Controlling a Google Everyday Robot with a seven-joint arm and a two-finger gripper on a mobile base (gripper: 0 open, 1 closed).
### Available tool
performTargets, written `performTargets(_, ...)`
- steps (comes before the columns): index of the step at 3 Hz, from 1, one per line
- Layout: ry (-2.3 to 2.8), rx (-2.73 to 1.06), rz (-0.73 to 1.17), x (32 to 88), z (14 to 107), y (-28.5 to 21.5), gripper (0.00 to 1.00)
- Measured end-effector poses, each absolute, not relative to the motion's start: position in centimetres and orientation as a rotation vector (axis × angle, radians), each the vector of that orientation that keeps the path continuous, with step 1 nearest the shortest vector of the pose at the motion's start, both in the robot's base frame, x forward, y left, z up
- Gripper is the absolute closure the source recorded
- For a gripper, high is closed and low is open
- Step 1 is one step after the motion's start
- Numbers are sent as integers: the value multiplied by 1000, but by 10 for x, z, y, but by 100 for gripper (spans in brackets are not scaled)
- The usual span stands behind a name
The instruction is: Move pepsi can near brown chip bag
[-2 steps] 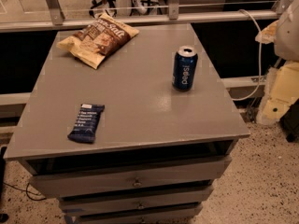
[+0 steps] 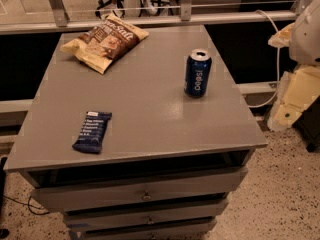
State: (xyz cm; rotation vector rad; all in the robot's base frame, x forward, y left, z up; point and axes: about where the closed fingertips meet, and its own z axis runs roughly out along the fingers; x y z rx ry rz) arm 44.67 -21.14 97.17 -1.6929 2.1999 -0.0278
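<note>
1. Claw (image 2: pixel 294 100): pale cream, at the far right edge of the view, off the surface (image 2: pixel 150 116) and beyond its right side. It hangs over the floor (image 2: pixel 282 194), touching nothing on the surface. It is wide open; it holds nothing that can be seen.
2. Arm: a rounded white part sits above the claw at the right edge, partly cut off by the frame.
3. Cable (image 2: pixel 276 44): thin and white, looping down just left of the arm, between it and the surface's right edge.
4. Can (image 2: pixel 197 74): upright on the right half of the surface, toward the far side, silver top up and white lettering facing the camera. It is the closest item to the claw, but well apart from it.
5. Bag (image 2: pixel 105 41): lying flat at the far left of the surface, brown front up and pale yellow edges showing. It is well apart from the can, with bare grey top between them.
6. Bar (image 2: pixel 92 131): dark blue flat wrapper, near left on the surface, apart from both can and bag.
7. Drawers (image 2: pixel 145 196): stacked under the surface, with fronts facing the camera.
8. Rail (image 2: pixel 150 20): runs left to right just beyond the far edge.
</note>
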Motion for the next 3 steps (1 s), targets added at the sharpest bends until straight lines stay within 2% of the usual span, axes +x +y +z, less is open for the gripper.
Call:
performTargets(2, 1984, -1583, 265, 517, 940, -160, 0)
performTargets(3, 1888, -1501, 306, 563, 929, -141, 0)
